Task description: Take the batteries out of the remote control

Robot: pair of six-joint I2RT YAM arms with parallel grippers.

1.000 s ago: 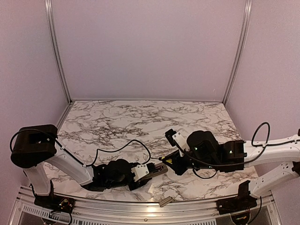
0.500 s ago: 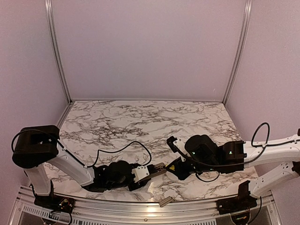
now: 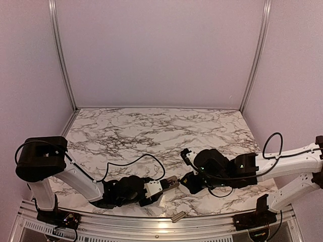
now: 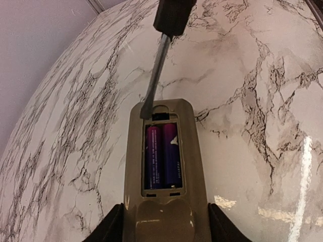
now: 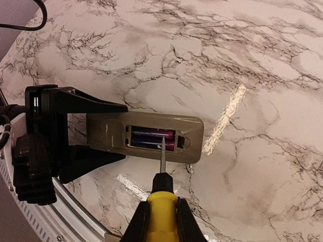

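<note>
My left tool (image 3: pixel 160 184) is clenched on one end of the slim grey-beige remote control (image 4: pixel 164 222), one finger on each long side, and holds it back side up over the white marble-patterned worktop (image 3: pixel 151 126). The battery recess is open, and the two dark purple batteries (image 4: pixel 154 156) lie inside it side by side. My right tool (image 5: pixel 161 227) grasps the yellow-handled screwdriver (image 5: pixel 162 201); its thin blade tip is at the far end of the recess. A small flat grey-beige cover piece (image 3: pixel 177 217) lies apart, at the near edge of the worktop.
</note>
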